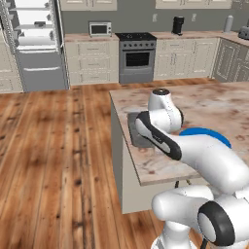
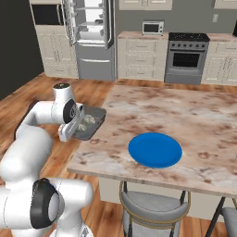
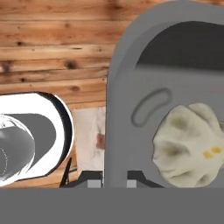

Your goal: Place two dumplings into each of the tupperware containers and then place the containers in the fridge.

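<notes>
End effector (image 3: 110,181) is clamped on the rim of a tupperware container (image 2: 90,121) at the table (image 2: 185,115) corner, over the wooden floor (image 1: 53,160). Far across the room the fridge (image 2: 92,39) stands open. A blue plate (image 2: 154,149) lies on the table. Two dumplings sit in the container.

Open floor (image 1: 58,160) lies clear toward the fridge (image 1: 36,44)

The mottled beige-and-brown stone surface (image 2: 194,115) carries a round flat blue plate (image 2: 154,149) near its front edge and a shallow dark grey rectangular tupperware container (image 2: 90,123) overhanging its left edge.
</notes>
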